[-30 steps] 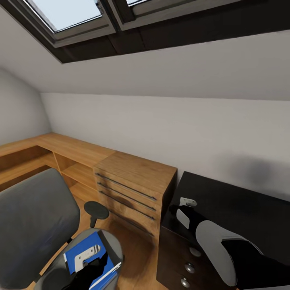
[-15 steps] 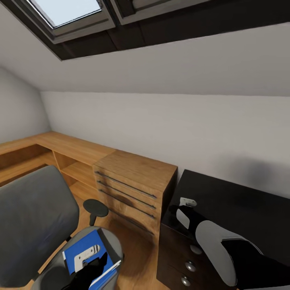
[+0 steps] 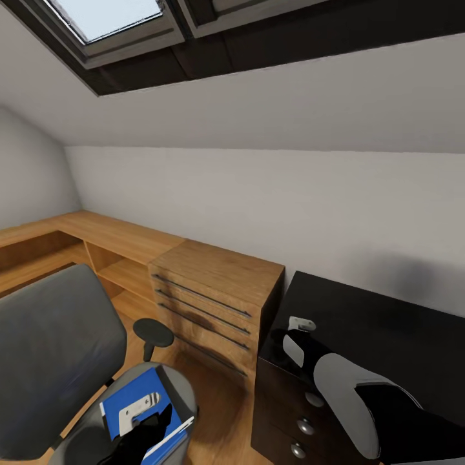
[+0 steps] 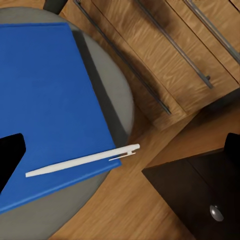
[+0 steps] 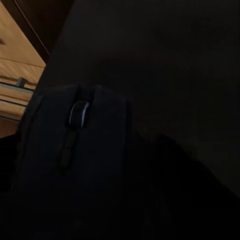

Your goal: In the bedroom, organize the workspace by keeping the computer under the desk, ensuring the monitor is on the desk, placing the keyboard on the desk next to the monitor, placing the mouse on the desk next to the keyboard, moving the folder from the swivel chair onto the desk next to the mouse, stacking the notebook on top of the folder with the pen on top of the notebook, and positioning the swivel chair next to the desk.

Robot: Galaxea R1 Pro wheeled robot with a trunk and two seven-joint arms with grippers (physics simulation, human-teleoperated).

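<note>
At the left of the head view the swivel chair point(image 3: 58, 336) is standing with its grey back toward the wood shelving point(image 3: 97, 248), one round black armrest point(image 3: 154, 334) sticking out beside the seat. The blue folder point(image 3: 132, 403) is lying flat on that seat, and the left gripper point(image 3: 143, 418) is hovering right over it; whether its fingers are apart or together I cannot tell, since dark arm parts are covering them. In the left wrist view the pen point(image 4: 82, 160) is resting across the folder's point(image 4: 45, 110) near corner, its clip end poking past the edge over the wooden floor (the rest lying on the blue cover).

Moving right, the wooden drawer unit point(image 3: 216, 300) is standing against the wall, just beside the desk point(image 3: 387, 329) with its black drawers and round knobs point(image 3: 303, 429). The right gripper point(image 3: 296, 328) is sitting low over the desk's near corner. In the right wrist view a dark mouse point(image 5: 75, 150) with a pale scroll wheel is lying on the desk top point(image 5: 165, 60), very close to the camera; whether that gripper is holding it or standing apart, the dim picture does not let me tell.
</note>
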